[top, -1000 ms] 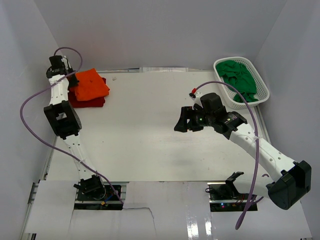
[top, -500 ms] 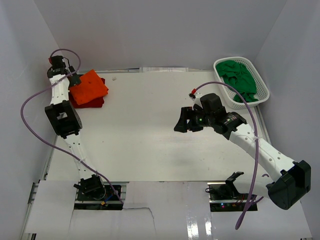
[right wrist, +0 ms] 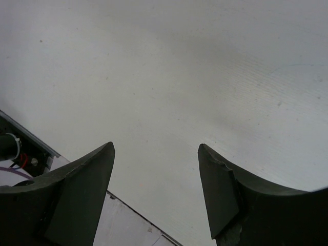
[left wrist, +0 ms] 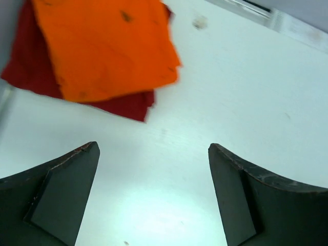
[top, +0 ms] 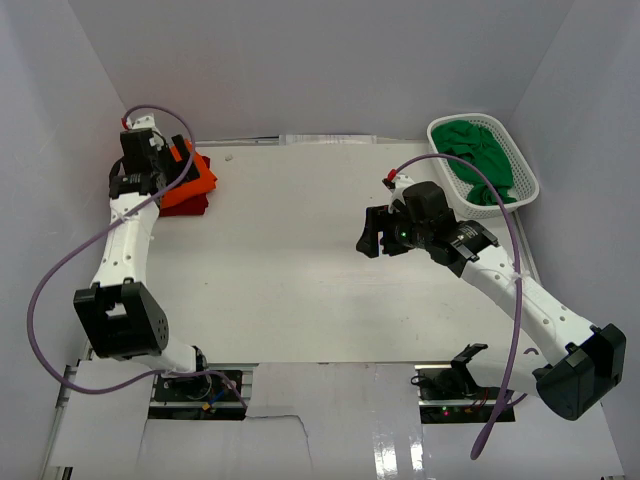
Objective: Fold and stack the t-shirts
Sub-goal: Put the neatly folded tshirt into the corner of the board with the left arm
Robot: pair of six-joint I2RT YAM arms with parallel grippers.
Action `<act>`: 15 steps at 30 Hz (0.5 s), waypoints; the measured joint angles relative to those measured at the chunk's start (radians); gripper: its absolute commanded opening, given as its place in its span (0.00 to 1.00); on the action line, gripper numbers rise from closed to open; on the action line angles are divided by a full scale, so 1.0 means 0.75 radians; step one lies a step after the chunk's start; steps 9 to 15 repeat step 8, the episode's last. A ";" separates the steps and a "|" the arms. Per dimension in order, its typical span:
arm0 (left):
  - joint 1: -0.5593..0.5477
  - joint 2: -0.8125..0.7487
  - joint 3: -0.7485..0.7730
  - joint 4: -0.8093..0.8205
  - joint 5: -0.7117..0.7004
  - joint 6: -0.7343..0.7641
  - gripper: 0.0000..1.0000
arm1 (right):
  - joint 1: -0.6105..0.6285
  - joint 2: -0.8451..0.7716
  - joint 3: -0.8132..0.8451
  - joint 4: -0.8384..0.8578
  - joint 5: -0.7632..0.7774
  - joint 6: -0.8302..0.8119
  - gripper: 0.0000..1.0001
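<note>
Top external view, entries for you in order: orange t-shirt (top: pixel 196 178), folded, at the upper left of the frame, lying on the dark red t-shirt (top: pixel 188 207), whose red margin shows under its lower edge; left gripper (left wrist: pixel 152 151), pinched shut at that pile a second ago, now has its jaws fully apart with nothing between them, raised above the stack; count the second shirt as delivered. Right gripper (right wrist: pixel 155 148) hovers right of centre, jaws well spread, holding nothing. Green t-shirt (top: pixel 478 160) lies crumpled in the white mesh basket (top: pixel 531 186) at the upper right, not yet folded; you have that one left to fetch, fold and stack; the right arm looks the nearer.
</note>
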 measured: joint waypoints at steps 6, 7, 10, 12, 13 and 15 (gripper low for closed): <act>-0.173 -0.325 -0.364 0.089 0.182 -0.014 0.98 | -0.007 -0.013 0.013 -0.006 0.185 -0.072 0.73; -0.197 -0.364 -0.412 0.089 0.202 -0.014 0.98 | -0.007 -0.013 0.018 -0.005 0.211 -0.085 0.73; -0.223 -0.400 -0.458 0.085 0.231 -0.012 0.98 | -0.008 -0.014 0.024 -0.007 0.237 -0.098 0.73; -0.223 -0.400 -0.458 0.085 0.231 -0.012 0.98 | -0.008 -0.014 0.024 -0.007 0.237 -0.098 0.73; -0.223 -0.400 -0.458 0.085 0.231 -0.012 0.98 | -0.008 -0.014 0.024 -0.007 0.237 -0.098 0.73; -0.223 -0.400 -0.458 0.085 0.231 -0.012 0.98 | -0.008 -0.014 0.024 -0.007 0.237 -0.098 0.73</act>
